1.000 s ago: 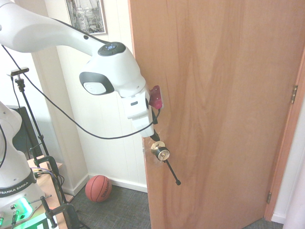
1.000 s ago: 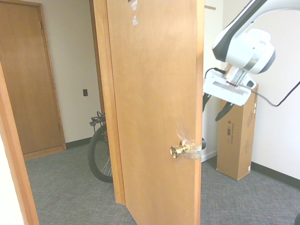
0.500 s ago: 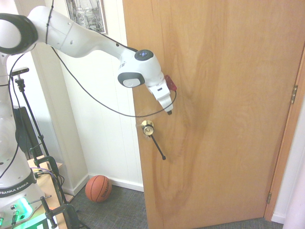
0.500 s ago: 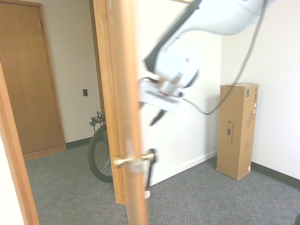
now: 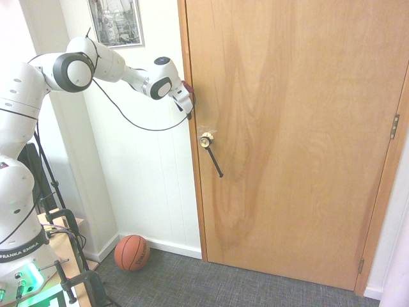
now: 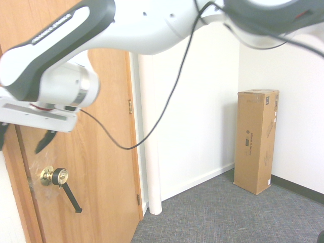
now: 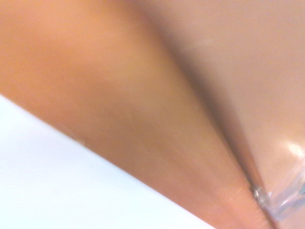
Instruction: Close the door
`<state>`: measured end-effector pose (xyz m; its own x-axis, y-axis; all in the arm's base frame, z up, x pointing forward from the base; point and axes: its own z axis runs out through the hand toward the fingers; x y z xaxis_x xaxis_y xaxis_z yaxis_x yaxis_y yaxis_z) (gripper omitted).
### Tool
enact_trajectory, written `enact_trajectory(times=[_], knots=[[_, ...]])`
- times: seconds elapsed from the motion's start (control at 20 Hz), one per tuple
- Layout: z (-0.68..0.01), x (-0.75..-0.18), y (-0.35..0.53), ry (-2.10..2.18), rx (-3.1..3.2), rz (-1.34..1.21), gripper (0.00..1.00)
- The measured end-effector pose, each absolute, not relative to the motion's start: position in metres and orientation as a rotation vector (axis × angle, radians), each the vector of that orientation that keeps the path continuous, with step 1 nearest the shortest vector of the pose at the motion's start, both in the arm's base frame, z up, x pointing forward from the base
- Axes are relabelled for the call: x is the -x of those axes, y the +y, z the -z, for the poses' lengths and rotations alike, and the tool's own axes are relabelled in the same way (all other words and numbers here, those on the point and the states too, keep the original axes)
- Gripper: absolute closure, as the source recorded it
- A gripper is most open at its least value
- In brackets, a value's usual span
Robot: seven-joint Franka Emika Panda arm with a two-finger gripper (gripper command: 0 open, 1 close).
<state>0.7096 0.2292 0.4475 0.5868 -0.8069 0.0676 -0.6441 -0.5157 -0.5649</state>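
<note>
The door (image 5: 300,134) is a tall light-brown wood panel lying flush in its frame. Its brass knob (image 5: 206,141) and thin black lever (image 5: 215,163) sit at its left edge. My gripper (image 5: 188,113) is at that edge, just above the knob, on the end of the outstretched arm. From the other side, the gripper (image 6: 20,147) hangs against the door (image 6: 101,167) above the knob (image 6: 53,176), open, with nothing between its fingers (image 6: 44,143). The wrist view shows only blurred wood of the door (image 7: 157,119) next to white wall.
A basketball (image 5: 132,252) lies on the grey carpet by the white panelled wall (image 5: 153,192). A framed picture (image 5: 115,22) hangs above the arm. A tall cardboard box (image 6: 256,147) stands against the far wall. Metal hinges (image 5: 395,126) are on the door's right side.
The door has swung from partly open to flush in its frame. My arm stretched out with it, keeping the gripper near the knob edge.
</note>
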Motion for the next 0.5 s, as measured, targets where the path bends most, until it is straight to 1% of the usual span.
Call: enact_trajectory(times=[0.1,0.2,0.3,0.5], knots=[[-0.457,-0.705,0.186,1.195,2.386,0.454,0.00],[-0.472,-0.689,0.145,1.222,2.465,0.458,0.00],[-0.487,-0.663,0.113,1.204,2.584,0.444,0.00],[-0.496,-0.608,0.083,1.172,2.723,0.426,0.00]])
